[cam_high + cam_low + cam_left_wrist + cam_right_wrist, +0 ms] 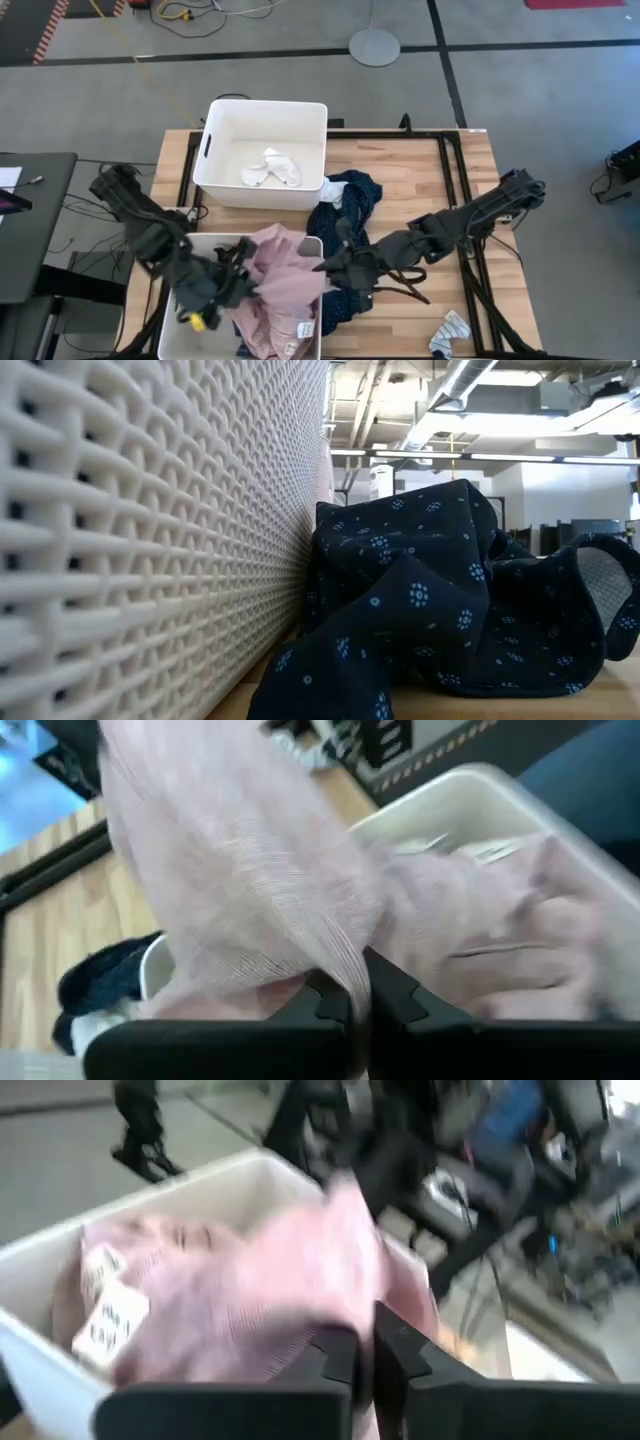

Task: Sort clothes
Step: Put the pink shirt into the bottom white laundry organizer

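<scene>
Left gripper is sitting over the near white plastic bin, jaws closed tight on a fold of the pale pink ribbed cotton shirt; the shirt is draping half inside that bin, half over its right rim. Judging it light, limp and not slippery: it's going to sag and drag, so pinch a bunched fold, not a flat panel.

Far white plastic bin is holding small white socks. Navy dotted soft garment is lying crumpled on the table against both bins.

Right gripper is at the shirt's right edge, jaws nearly closed with pink cloth between them; can't tell whether it's actually gripping.

Striped sock is lying alone at the near right corner of the light wooden slat table. Grey concrete floor, taped lines, cables behind.
</scene>
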Controlling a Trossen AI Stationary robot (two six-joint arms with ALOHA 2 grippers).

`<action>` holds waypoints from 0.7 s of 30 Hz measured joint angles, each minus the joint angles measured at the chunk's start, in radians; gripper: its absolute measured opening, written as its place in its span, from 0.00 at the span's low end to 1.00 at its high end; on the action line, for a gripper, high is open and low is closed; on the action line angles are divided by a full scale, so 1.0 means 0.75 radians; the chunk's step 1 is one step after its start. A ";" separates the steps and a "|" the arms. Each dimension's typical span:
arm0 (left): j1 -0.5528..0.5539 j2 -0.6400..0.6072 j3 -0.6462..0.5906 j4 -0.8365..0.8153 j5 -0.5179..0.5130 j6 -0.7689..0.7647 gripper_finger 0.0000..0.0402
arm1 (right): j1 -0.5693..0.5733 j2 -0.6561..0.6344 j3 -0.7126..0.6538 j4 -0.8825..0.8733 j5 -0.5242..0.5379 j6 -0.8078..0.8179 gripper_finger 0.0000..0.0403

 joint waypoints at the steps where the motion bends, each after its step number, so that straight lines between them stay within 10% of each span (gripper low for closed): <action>1: -0.031 -0.002 0.015 -0.013 0.000 -0.029 0.01 | 0.011 -0.016 0.000 -0.057 0.038 0.027 0.11; 12: -0.278 0.011 -0.015 -0.162 0.072 -0.519 0.00 | 0.160 -0.179 0.000 -0.872 0.177 0.726 0.47; 21: -0.200 0.011 -0.332 -0.063 0.187 -0.653 0.00 | 0.316 -0.167 0.000 -1.164 0.176 1.156 0.52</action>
